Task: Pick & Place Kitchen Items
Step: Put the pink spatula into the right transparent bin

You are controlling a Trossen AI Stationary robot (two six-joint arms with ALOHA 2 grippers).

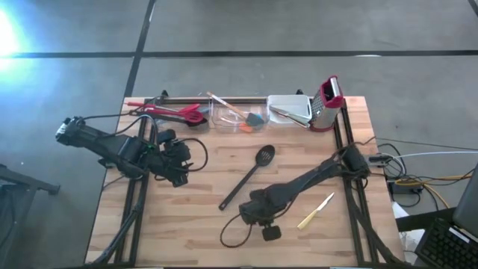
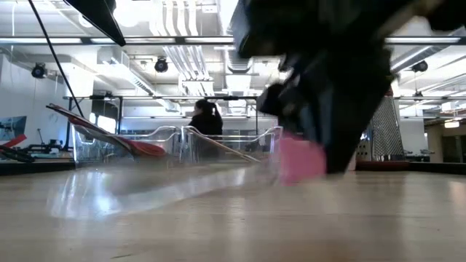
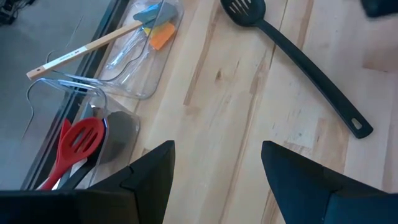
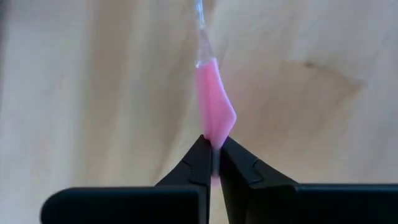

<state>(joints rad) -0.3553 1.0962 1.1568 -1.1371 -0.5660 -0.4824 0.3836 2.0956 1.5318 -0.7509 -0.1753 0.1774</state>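
My right gripper (image 4: 211, 146) is shut on a small pink scraper (image 4: 214, 99) with a clear handle (image 4: 200, 25), low over the near middle of the table. In the high view the gripper (image 1: 258, 211) hides the scraper. In the low view the pink head (image 2: 301, 160) shows under the dark fingers. My left gripper (image 1: 175, 161) waits open above the table's left part, holding nothing. A black slotted spoon (image 1: 250, 175) lies flat on the table between the two arms. My right gripper pinches the scraper's pink head (image 4: 213, 134) between its two fingertips. The fingers come from above, pointing steeply down. The clear handle reaches away from the fingers, close over the wood. Whether the scraper is clear of the table I cannot tell.
A yellow-handled knife (image 1: 316, 211) lies right of my right gripper. Along the far edge stand red utensils (image 1: 175, 110), a clear tub (image 1: 224, 118) with blue and orange scrapers, a white tub (image 1: 290, 108) and a steel grater (image 1: 326, 101). A person stands in the room beyond (image 2: 206, 120).
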